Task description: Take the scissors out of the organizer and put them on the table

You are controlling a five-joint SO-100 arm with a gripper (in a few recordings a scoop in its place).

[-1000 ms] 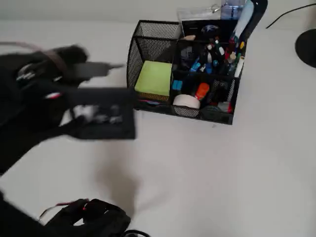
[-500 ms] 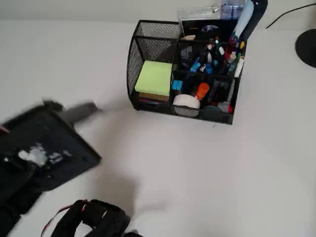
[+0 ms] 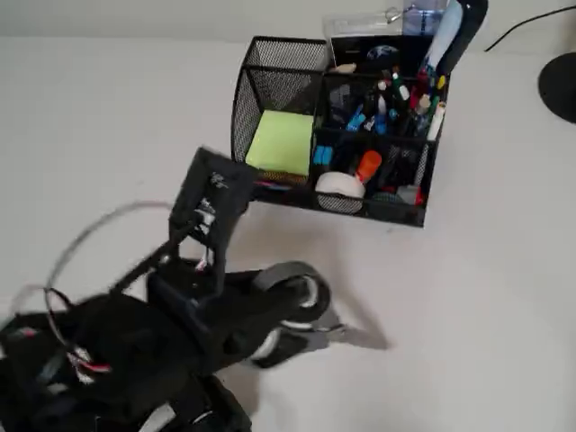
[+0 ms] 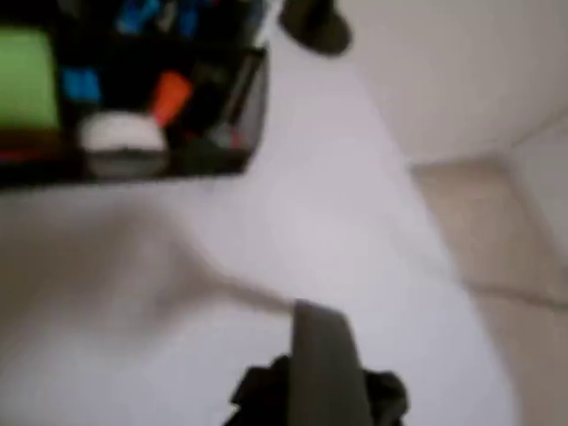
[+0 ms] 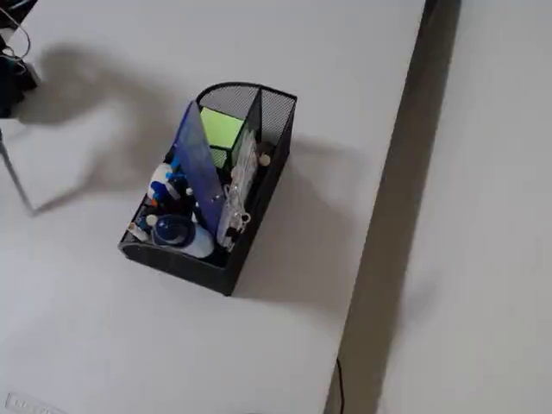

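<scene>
My hand (image 3: 306,324) is low over the worktop (image 3: 468,315), closed on the scissors (image 3: 297,292) by the dark loop handles, blade tips toward the surface. They look stiff, fairly heavy and blade-slick, so the handles are the hold. Beyond stands the organizer (image 3: 270,81) with sticky notes (image 3: 281,142). No writing is readable.

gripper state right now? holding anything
Gripper: shut on the scissors, blades pointing out over the table.
</scene>
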